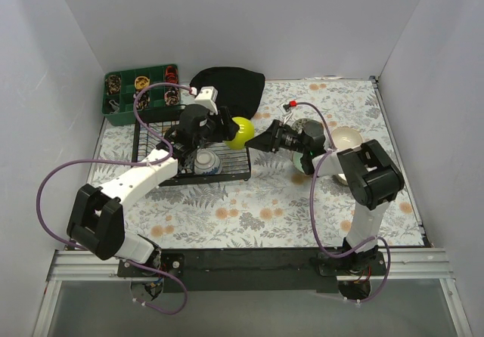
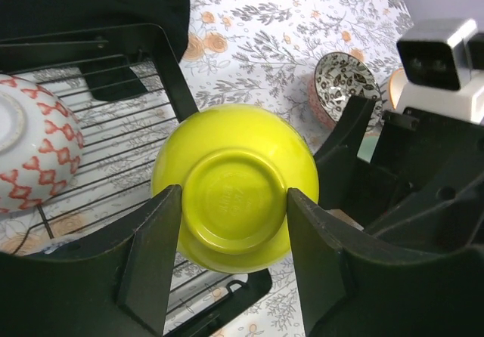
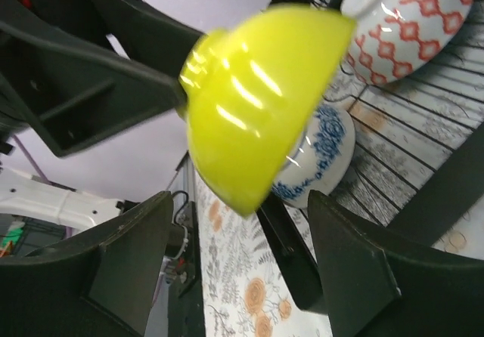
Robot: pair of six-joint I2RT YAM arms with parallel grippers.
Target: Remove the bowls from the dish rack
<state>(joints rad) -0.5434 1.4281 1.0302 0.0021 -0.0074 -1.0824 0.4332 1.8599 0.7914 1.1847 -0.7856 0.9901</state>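
The left gripper (image 2: 234, 197) holds the lime-green bowl (image 1: 242, 131) in clenched jaws at the dish rack's (image 1: 231, 167) right end, and the right gripper (image 3: 240, 201) sits alongside, jaws spread; looks like a handover, so right should close before left lets go

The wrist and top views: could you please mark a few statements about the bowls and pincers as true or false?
1. The left pincer holds the lime-green bowl. True.
2. The right pincer is shut on a bowl. False: it is open, its fingers spread close to the lime-green bowl.
3. The dish rack is empty. False: a red-patterned bowl and a blue-patterned bowl sit in it.
4. A black cloth lies beyond the dish rack. True.
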